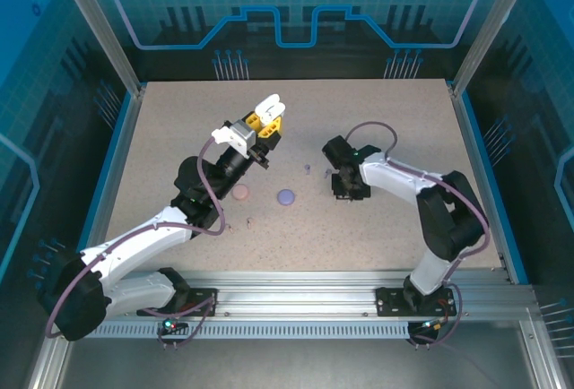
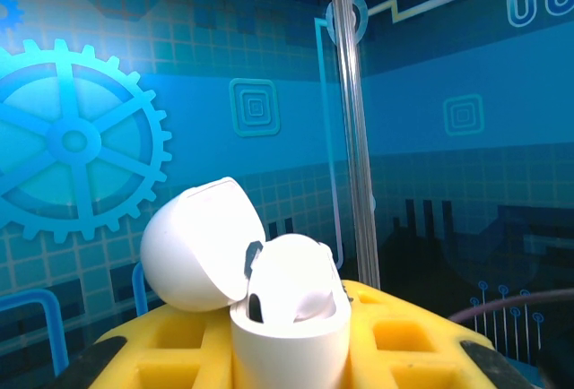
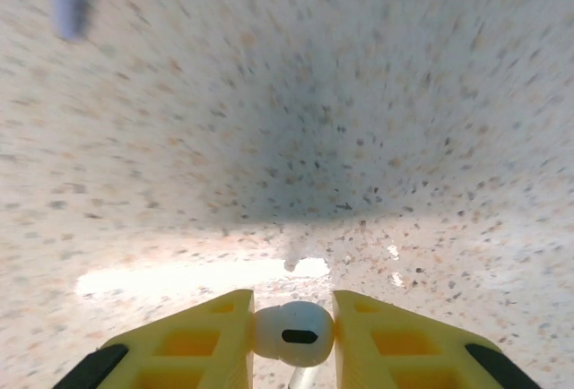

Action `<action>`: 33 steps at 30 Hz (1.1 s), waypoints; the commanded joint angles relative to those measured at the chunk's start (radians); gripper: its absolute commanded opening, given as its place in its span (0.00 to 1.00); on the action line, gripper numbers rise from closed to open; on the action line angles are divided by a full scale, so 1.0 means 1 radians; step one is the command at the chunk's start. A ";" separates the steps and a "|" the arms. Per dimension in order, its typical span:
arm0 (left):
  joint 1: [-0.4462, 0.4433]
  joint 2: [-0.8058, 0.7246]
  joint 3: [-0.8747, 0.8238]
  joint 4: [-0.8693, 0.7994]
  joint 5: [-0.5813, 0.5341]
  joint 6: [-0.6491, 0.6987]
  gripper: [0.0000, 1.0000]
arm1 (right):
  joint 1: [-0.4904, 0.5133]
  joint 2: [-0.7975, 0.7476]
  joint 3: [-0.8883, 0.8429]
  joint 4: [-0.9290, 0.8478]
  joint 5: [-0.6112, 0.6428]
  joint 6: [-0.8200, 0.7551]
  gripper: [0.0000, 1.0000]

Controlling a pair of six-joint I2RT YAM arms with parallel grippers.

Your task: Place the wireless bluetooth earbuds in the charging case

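Only partly in frame, white earbud in right claw.

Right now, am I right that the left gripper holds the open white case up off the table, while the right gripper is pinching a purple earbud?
Not quite. The earbud pinched in the right gripper is white, not purple, as the right wrist view shows. The rest stands: the left gripper holds the open white case up off the table.
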 commanded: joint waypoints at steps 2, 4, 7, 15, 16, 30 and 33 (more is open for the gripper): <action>-0.008 -0.004 0.019 0.012 0.024 0.000 0.00 | 0.035 -0.135 0.042 0.035 0.068 -0.062 0.27; -0.007 -0.003 0.021 0.011 0.028 -0.001 0.00 | 0.045 -0.194 0.075 0.048 0.077 -0.090 0.27; -0.008 -0.003 0.024 0.009 0.029 -0.001 0.00 | 0.054 -0.277 0.138 0.069 0.073 -0.140 0.27; -0.008 0.011 0.033 0.006 0.045 -0.006 0.00 | 0.058 -0.407 0.297 0.211 -0.033 -0.299 0.28; -0.008 0.013 0.035 0.005 0.048 -0.008 0.00 | 0.058 -0.414 0.313 0.228 -0.046 -0.314 0.28; -0.009 0.071 0.065 -0.002 0.082 -0.034 0.00 | 0.106 -0.481 0.400 0.554 -0.262 -0.469 0.28; -0.009 0.079 0.074 -0.004 0.088 -0.038 0.00 | 0.115 -0.482 0.402 0.594 -0.299 -0.474 0.28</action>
